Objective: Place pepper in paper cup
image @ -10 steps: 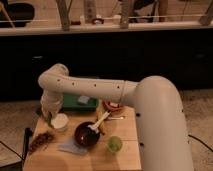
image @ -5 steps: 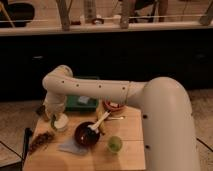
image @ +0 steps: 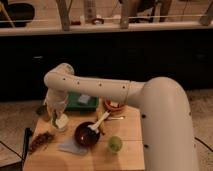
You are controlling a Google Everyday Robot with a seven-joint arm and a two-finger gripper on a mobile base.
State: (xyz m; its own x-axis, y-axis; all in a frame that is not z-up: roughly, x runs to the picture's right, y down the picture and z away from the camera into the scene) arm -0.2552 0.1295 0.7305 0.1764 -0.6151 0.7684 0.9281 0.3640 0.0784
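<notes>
Green pepper, pinched in our end effector, now hangs over the cup, so we near release.

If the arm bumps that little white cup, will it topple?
Likely it slides rather than topples: the paper cup looks short and wide. Being paper, it probably is light and crushable. The gripper hangs just above it.

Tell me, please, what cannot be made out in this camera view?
Camera view:
Gripper, low over the paper cup at the table's left: too small to show what it holds.
Pepper: a thin green sliver by the gripper; held or touching the cup, I cannot tell.
Paper cup's inside: hidden by the gripper.
Table: front cut off by the bottom edge, right side behind the arm.
</notes>
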